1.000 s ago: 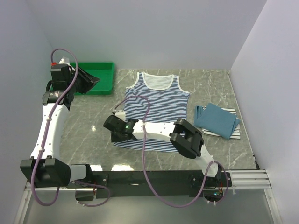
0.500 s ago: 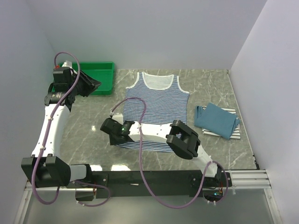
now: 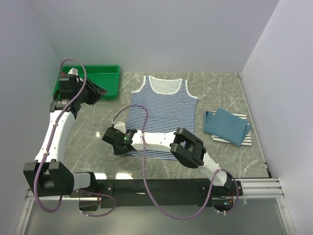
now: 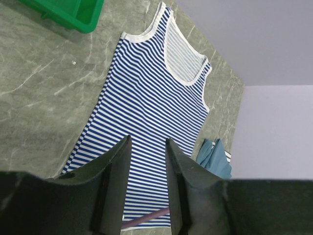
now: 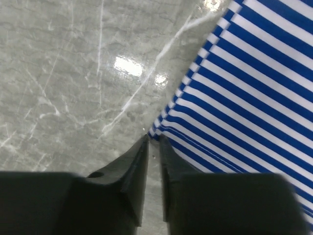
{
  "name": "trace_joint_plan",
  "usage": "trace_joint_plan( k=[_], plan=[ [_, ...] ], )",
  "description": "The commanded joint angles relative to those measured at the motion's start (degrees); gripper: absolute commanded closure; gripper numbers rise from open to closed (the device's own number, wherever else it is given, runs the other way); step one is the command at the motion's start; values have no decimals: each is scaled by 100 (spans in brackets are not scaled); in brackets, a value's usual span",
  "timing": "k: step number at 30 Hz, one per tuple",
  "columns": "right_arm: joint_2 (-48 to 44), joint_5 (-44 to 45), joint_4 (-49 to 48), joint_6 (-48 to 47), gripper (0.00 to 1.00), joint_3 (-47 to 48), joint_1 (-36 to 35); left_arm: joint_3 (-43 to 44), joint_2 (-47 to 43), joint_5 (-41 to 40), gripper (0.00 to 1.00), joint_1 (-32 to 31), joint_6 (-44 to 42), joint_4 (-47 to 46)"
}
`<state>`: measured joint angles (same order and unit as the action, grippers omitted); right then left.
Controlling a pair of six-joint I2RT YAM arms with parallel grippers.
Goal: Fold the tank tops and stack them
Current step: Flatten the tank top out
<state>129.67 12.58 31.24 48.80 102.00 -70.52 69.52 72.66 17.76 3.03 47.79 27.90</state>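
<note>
Reaching for the hem is a job for your right claw [image 5: 153,139], because the blue-and-white striped tank top [image 3: 166,105] lies flat on the counter [image 3: 93,127] with its near-left hem corner between that claw's tips. In the right wrist view the corner sits between the fingertips. The rest of the cloth spreads away ahead and to the claw's right, while bare counter lies ahead and to its left. The claw has narrowed to a thin slit, and the corner shows inside it, but it is still closing, so I would not count the corner as caught yet. From this claw the shirt's long axis runs away, from hem to neckline, and the hem itself runs off to the claw's right. A fold along that axis therefore looks likely to start from this corner. Your left claw [image 4: 148,142] is spread and holds nothing. It hangs well apart from the shirt, up beside the green tray [image 3: 108,93], and looks up the garment toward the shoulder end, and it is the farther of the two from the hem. The teal tank top [image 3: 227,125] lies folded on the black-striped white one [image 3: 246,139], well beyond the striped shirt's far side from the right claw.
</note>
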Motion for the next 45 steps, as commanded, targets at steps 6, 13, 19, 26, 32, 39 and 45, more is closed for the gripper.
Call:
trace_joint_plan(
  k=[6,13,19,26,32,39,45],
  plan=[
    [-520,-395,-564,-563,100,-1048,-32,-693,89,17,66,22,117,-575],
    [-2082,-1231,-1463,-819,100,-3026,-251,-1115,590,-105,62,-56,204,-1119],
    [-3279,-1353,-1753,-617,100,-4178,-322,-914,1837,-361,59,-583,301,-1419],
    [-3914,-1381,-1736,-529,100,-4504,-313,-106,3236,-852,57,-1181,169,-1454],
    [-4195,-1372,-1701,-432,100,-4645,-313,255,3728,-1081,57,-1296,99,-1525],
    [-4239,-1363,-1674,-389,100,-4706,-287,809,4150,-1932,72,-1507,-59,-927],
    [-4239,-1434,-1692,-353,100,-4715,-243,862,4274,-2013,93,-1568,-121,-857]
  ],
)
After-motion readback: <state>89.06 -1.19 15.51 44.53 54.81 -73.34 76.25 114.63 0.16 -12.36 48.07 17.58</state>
